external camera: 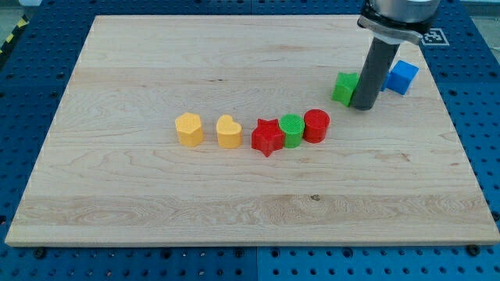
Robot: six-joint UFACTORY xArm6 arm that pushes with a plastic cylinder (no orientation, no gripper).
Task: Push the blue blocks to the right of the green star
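My tip [362, 106] rests on the board at the view's upper right. A green block [344, 87], probably the star, sits right against the rod's left side and is partly hidden by it. A blue cube [403, 76] lies just to the right of the rod, near the board's right edge and slightly higher in the view than the green block. The rod stands between the two. Two blue blocks show, one mostly hidden behind the rod.
A row of blocks lies mid-board: a yellow block [188, 129], a yellow heart [228, 132], a red star [267, 137], a green cylinder [291, 129] and a red cylinder [316, 125]. The wooden board [156, 218] sits on a blue perforated table.
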